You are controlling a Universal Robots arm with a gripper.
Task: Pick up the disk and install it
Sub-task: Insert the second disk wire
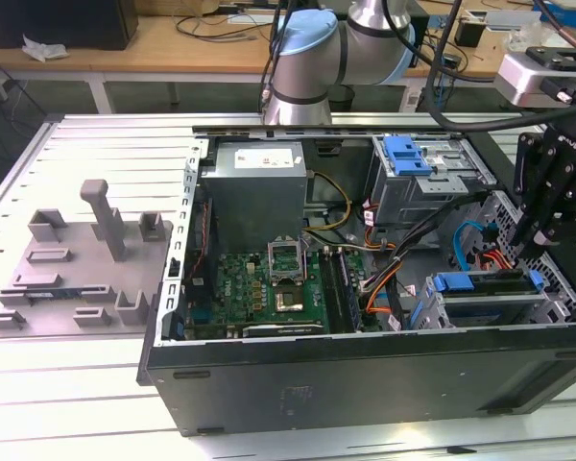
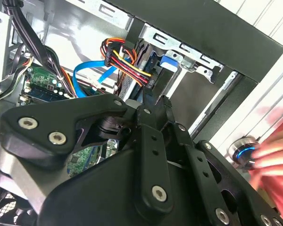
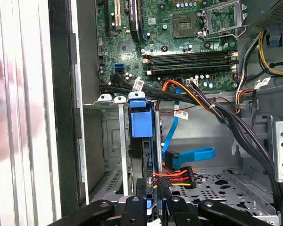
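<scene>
inside the open computer case (image 1: 365, 375), the disk (image 3: 142, 127) stands on edge in its drive bay, cables plugged at its rear. the claw (image 3: 151, 203) sits right at that rear edge, fingers close together above it; installation looks nearly finished, though whether it is fully seated i cannot tell.

- Bundled cables (image 3: 217, 110) crowd the case floor just beside the claw (image 3: 151, 207).
- The metal drive cage (image 3: 111, 141) walls its other side; a perforated floor (image 3: 226, 186) lies open nearby.

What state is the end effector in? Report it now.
End effector: mostly closed, slightly open; it is right at the disk.
</scene>
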